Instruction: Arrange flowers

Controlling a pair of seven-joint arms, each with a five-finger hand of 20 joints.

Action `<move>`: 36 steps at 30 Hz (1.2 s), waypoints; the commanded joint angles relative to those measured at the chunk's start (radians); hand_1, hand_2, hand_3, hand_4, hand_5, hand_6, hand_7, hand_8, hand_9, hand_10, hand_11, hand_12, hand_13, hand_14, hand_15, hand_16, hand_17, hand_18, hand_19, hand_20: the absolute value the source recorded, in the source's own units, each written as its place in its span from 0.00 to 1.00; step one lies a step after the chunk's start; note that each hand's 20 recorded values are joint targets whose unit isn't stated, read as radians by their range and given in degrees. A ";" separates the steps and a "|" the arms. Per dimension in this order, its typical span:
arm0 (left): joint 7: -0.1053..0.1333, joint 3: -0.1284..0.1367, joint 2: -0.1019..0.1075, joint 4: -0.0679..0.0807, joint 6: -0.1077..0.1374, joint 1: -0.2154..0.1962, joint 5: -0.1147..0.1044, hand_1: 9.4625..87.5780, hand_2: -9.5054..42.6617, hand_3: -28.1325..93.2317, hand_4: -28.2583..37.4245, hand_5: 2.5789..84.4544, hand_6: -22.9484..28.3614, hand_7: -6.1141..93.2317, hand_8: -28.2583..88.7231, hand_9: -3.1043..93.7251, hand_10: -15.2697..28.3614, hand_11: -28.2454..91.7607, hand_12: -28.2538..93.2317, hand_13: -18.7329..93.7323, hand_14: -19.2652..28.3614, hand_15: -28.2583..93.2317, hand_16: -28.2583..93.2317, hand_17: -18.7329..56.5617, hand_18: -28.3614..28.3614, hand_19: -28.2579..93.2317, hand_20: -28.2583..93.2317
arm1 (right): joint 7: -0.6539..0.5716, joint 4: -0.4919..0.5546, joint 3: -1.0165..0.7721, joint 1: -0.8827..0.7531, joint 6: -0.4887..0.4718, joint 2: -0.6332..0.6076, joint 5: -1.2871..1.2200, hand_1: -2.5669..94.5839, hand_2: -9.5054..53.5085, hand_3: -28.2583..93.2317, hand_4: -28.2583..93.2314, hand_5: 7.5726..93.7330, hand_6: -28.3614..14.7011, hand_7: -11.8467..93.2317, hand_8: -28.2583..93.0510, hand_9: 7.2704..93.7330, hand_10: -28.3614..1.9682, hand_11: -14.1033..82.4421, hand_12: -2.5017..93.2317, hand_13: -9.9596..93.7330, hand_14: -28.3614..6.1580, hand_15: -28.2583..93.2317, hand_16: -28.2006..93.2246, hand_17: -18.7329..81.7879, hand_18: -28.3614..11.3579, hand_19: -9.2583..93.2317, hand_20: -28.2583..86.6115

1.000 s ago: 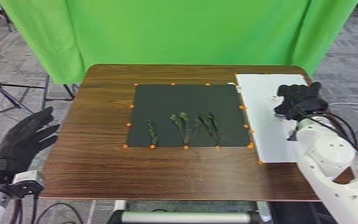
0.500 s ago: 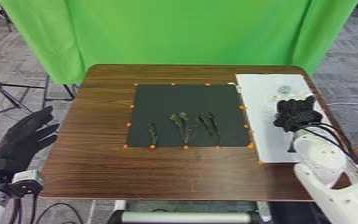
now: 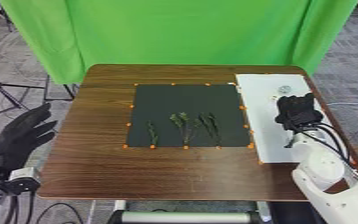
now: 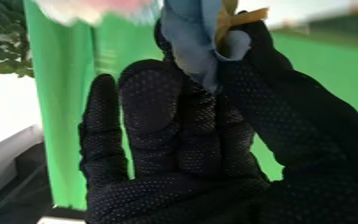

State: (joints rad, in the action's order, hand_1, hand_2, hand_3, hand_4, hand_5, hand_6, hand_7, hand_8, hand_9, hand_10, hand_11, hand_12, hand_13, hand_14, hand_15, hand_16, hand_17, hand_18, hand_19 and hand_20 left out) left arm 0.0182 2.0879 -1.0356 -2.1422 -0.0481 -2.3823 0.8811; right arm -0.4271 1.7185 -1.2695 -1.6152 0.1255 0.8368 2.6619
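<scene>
Several sprigs, axes and tips forward; left hand outspread, right hand clamped on blue petals.

a brown wooden table bears a dark mat just beside a white sheet.

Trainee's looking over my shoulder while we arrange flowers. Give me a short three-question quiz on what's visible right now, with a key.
1. Multiple choice: where do the green stems lie?
a) on the white board
b) on the black mat
c) on the floor
2. True or false: the left hand is open and empty.
3. Fill in the colour: the right hand pinches a ____ flower.

Key: 1. b; 2. true; 3. blue
</scene>
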 commanded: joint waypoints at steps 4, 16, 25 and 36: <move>-0.029 0.121 0.090 -0.012 -0.040 -0.034 -0.041 0.18 0.09 0.81 0.00 0.24 0.47 0.29 0.15 0.22 0.55 0.36 0.39 0.30 0.65 0.42 0.26 0.13 0.83 0.56 0.29 | 0.174 0.180 0.235 0.260 0.043 0.120 -0.092 0.51 0.00 0.95 0.00 0.70 0.76 0.63 0.26 0.92 0.82 0.33 0.57 0.77 0.80 0.73 0.59 0.36 0.32 0.72 0.61; -0.039 0.126 0.118 -0.005 -0.047 -0.008 -0.045 0.17 0.09 0.81 0.00 0.24 0.47 0.28 0.15 0.22 0.55 0.36 0.38 0.30 0.65 0.42 0.26 0.13 0.83 0.56 0.29 | 0.360 0.065 0.532 0.397 -0.057 0.418 -0.023 0.53 0.00 0.92 0.00 0.69 0.77 0.64 0.25 0.92 0.82 0.32 0.57 0.77 0.78 0.73 0.59 0.35 0.32 0.71 0.61; -0.047 0.106 0.120 -0.003 -0.036 0.002 -0.040 0.17 0.09 0.81 0.00 0.25 0.47 0.28 0.15 0.22 0.55 0.36 0.38 0.30 0.65 0.42 0.26 0.13 0.83 0.56 0.29 | 0.370 -0.083 0.618 0.404 -0.044 0.530 0.069 0.53 0.00 0.92 0.00 0.69 0.77 0.63 0.25 0.92 0.82 0.32 0.57 0.77 0.78 0.73 0.59 0.35 0.32 0.71 0.61; -0.060 0.038 0.138 0.019 -0.043 0.059 -0.032 0.17 0.09 0.81 0.00 0.25 0.47 0.28 0.15 0.22 0.55 0.36 0.39 0.30 0.65 0.42 0.26 0.13 0.83 0.56 0.29 | 0.337 -0.233 0.650 0.393 -0.038 0.598 0.205 0.53 0.00 0.91 0.00 0.70 0.77 0.63 0.25 0.93 0.83 0.31 0.57 0.77 0.77 0.73 0.59 0.35 0.32 0.71 0.61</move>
State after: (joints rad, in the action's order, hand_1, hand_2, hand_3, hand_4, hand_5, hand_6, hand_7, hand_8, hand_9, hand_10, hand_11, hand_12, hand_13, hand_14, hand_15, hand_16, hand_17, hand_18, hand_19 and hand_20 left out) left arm -0.0253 2.1602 -0.9069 -2.1360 -0.0856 -2.3533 0.8445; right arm -0.0705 1.5414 -0.6292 -1.2037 0.0785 1.4006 2.8102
